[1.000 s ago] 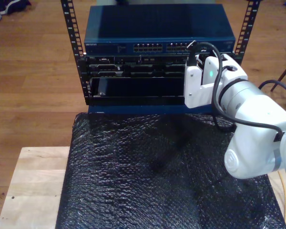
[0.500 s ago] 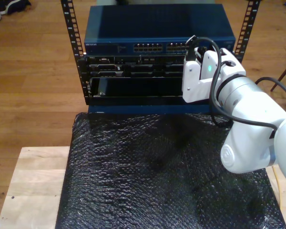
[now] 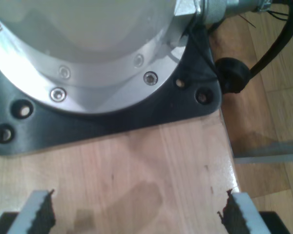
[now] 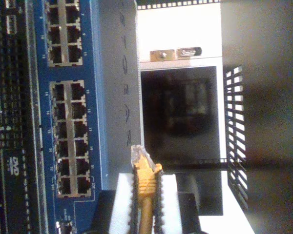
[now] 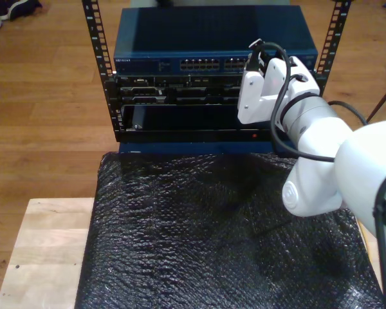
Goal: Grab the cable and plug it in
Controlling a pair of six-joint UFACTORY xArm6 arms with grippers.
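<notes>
In the first wrist view, my first hand (image 3: 136, 214) hangs with its toothed pads (image 3: 41, 214) spread wide and nothing between them, above a pale wooden tabletop (image 3: 151, 165) beside a round metal arm base (image 3: 88, 48) on a black plate (image 3: 112, 119).

In the second wrist view, my second hand (image 4: 145, 195) is clamped on the cable (image 4: 144, 187); its clear plug (image 4: 137, 156) points at the blue switch (image 4: 112, 97), just short of its ports (image 4: 68, 161).

In the exterior view, my second hand (image 5: 254, 64) sits at the switch's front, toward the exterior view's right, above the black bubble wrap (image 5: 199, 238).
</notes>
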